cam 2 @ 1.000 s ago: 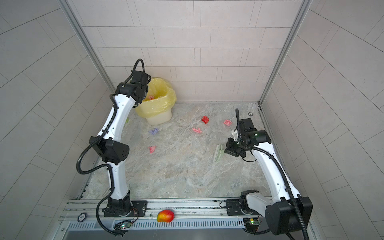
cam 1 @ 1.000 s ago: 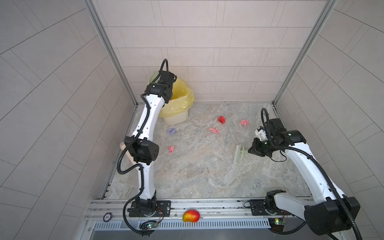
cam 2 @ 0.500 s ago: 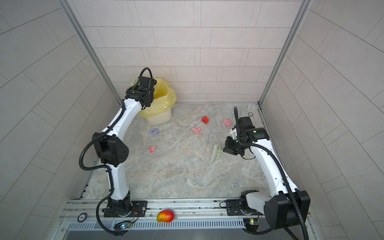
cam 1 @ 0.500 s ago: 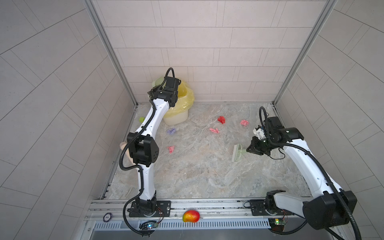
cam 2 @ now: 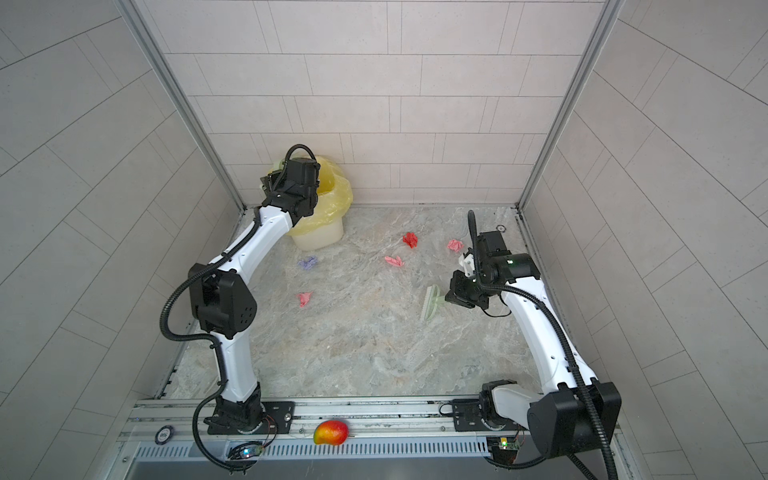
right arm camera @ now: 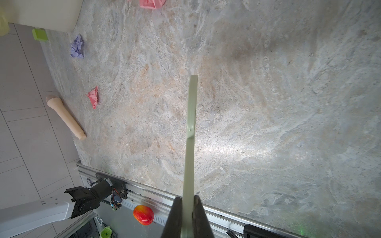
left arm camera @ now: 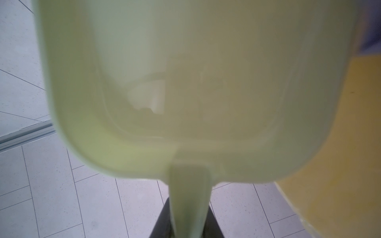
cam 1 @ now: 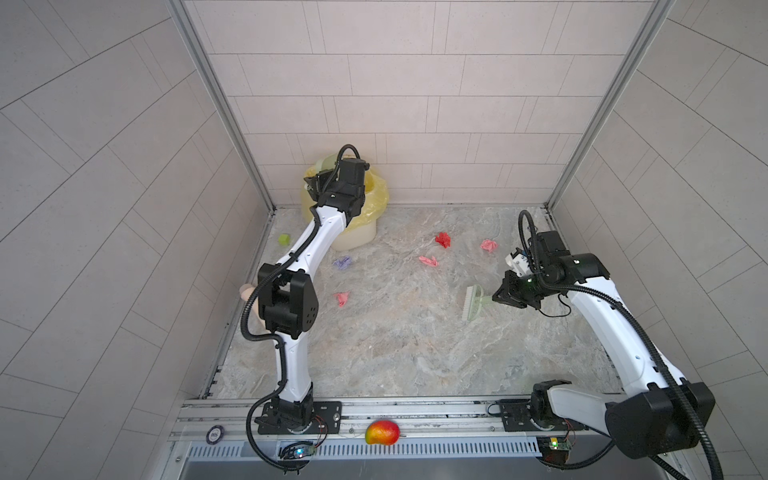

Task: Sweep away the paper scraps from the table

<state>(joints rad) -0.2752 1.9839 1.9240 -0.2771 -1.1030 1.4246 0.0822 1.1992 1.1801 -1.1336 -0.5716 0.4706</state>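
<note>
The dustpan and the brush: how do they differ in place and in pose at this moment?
The dustpan is held up at the yellow-lined bin in the back corner; the brush is low over the table, far from the bin. The dustpan is in the left gripper, the brush in the right gripper. Both are pale green, each gripped by its handle.

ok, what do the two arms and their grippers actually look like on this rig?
Both match: the left arm and right arm have white link shells with bulky black joint housings. Black corrugated cable conduit loops along each. Black bases are bolted to a silver rail. Small green lights glow near the right wrist. The left gripper and right gripper have dark, tapered fingers.
</note>
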